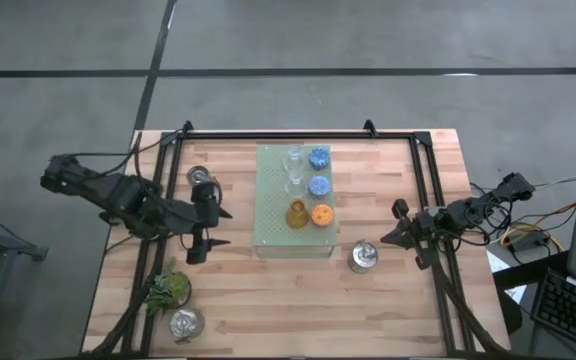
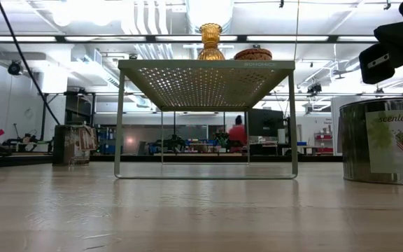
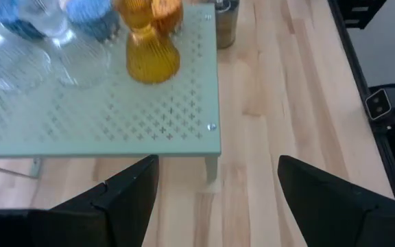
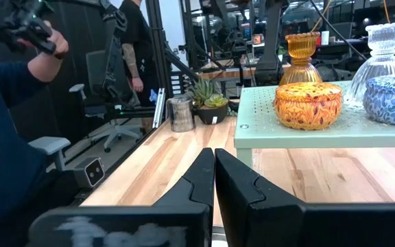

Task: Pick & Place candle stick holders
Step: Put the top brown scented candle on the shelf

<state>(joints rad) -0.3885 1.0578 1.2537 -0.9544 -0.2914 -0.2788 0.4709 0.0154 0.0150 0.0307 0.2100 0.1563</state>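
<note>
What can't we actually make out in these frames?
- Low view: the blue holders and clear glass holders on the green board are hidden by the board's edge and the amber holder.
- Low view: the right silver holder is cut off by the frame edge; its label is only partly readable.
- Left wrist view: the blue holders are cropped by the frame edge.
- High view: the silver holder by the plant sprig is too small for detail.

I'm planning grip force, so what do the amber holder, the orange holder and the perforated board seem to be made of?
The amber ribbed candle holder looks like translucent glass, since light glows through it. The orange patterned round holder looks opaque, perhaps glazed ceramic or painted metal. The pale green perforated board looks like painted sheet metal with a matte finish and punched holes.
</note>
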